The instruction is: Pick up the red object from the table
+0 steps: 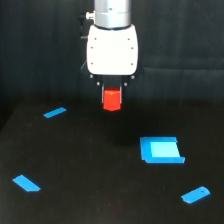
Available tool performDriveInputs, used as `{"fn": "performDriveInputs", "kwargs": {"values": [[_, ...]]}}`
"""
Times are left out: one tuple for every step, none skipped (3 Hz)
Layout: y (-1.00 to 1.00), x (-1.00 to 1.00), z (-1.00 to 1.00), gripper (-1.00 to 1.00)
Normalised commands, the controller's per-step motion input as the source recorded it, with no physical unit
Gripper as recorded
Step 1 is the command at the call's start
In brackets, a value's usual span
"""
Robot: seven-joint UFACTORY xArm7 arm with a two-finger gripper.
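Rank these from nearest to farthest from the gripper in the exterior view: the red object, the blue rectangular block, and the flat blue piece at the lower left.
1. The red object: right at the gripper, between its fingers, above the table.
2. The blue rectangular block: below, toward the exterior view's right.
3. The flat blue piece: lower left corner area, farthest.

A single robot arm hangs straight down from the top of the exterior view. Its silver wrist cylinder sits directly above a white, rounded housing. Below that housing, the gripper points downward, its short dark fingers (mostly hidden, only small tips show) closed against the sides of the red object, held aloft.
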Motion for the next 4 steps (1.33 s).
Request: {"fn": "performDriveInputs", "kwargs": {"values": [[0.03, -0.03, 0.18, -0.95], [0.17, 0.04, 0.10, -0.91], [0.05, 0.01, 0.07, -0.92], [0.01, 0.04, 0.14, -0.99]]}}
